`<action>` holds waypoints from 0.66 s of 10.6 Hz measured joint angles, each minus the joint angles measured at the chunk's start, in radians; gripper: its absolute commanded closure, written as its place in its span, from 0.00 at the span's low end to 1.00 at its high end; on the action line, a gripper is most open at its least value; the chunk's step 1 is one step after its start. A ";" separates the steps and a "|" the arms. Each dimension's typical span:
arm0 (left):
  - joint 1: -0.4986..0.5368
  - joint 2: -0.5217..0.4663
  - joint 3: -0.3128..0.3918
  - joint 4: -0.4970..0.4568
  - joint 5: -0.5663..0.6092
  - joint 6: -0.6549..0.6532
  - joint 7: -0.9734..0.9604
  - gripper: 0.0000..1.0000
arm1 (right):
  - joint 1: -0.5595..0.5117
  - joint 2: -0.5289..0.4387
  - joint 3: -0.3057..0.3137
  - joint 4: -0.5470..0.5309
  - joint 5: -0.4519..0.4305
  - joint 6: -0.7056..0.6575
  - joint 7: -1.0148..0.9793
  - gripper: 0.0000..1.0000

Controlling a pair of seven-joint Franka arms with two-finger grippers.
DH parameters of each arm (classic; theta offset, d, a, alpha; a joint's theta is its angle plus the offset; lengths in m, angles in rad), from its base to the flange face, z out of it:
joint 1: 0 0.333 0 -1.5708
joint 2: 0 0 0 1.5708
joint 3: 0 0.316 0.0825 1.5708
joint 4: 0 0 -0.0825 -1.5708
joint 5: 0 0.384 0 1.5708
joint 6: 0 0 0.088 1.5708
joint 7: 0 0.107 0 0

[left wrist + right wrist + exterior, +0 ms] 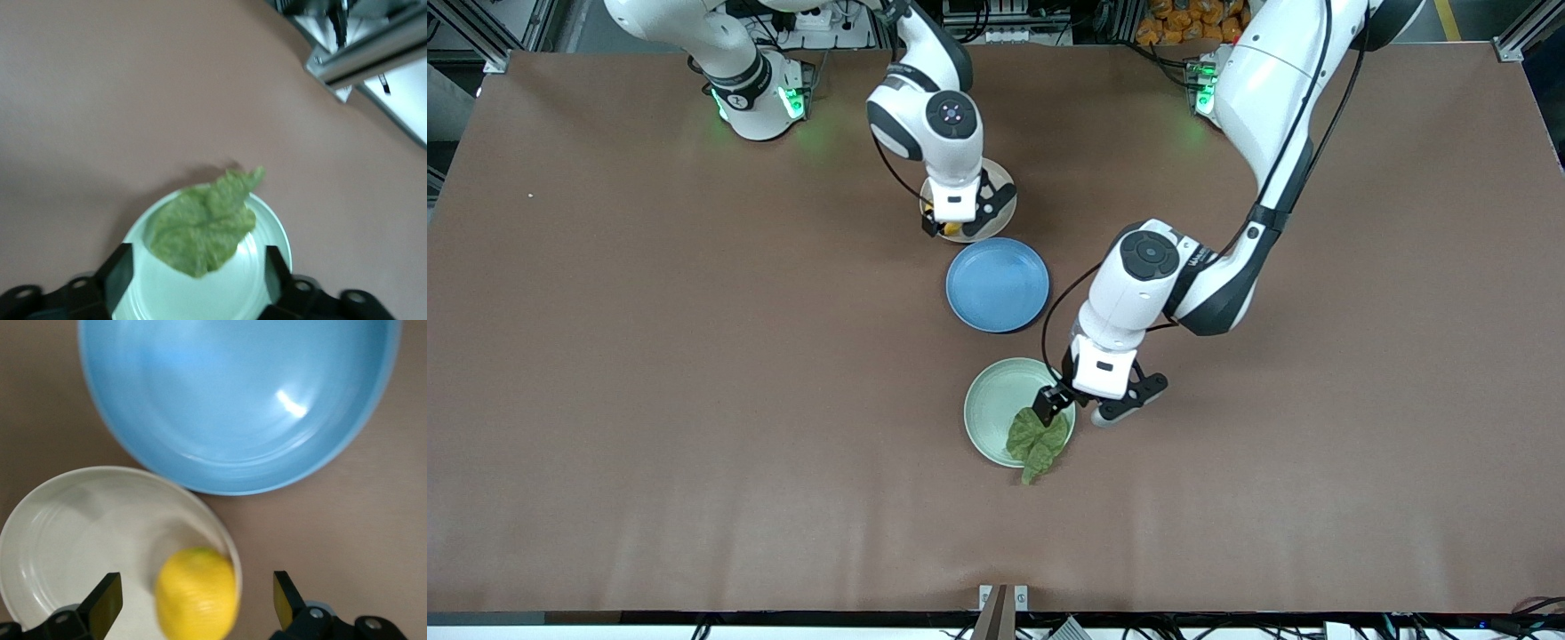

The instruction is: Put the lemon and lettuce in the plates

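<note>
The lemon (197,592), yellow with a finely dimpled skin, lies in the beige plate (60,520) close against its rim, between the widely spread jaws of the right gripper (959,220), which touch nothing. The lettuce (1037,440), a crinkled dark green leaf, rests on the mint plate (991,402) with its tip hanging over the rim toward the counter's front edge. The left gripper (1092,402) hangs over that plate's rim, jaws wide and empty. A blue plate (997,284) sits between the two plates, all three lined up mid-counter (649,356), the beige one nearest the robots' edge
</note>
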 measured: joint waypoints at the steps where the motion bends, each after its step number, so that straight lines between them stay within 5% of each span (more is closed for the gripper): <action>1: 0.018 -0.001 0.007 0.004 0.004 -0.010 0.012 0.00 | -0.032 -0.019 -0.001 0.008 0.000 -0.034 0.000 0.00; 7: 0.181 -0.049 0.011 0.023 0.012 -0.319 0.458 0.00 | -0.294 -0.108 -0.013 0.123 -0.004 -0.281 -0.005 0.00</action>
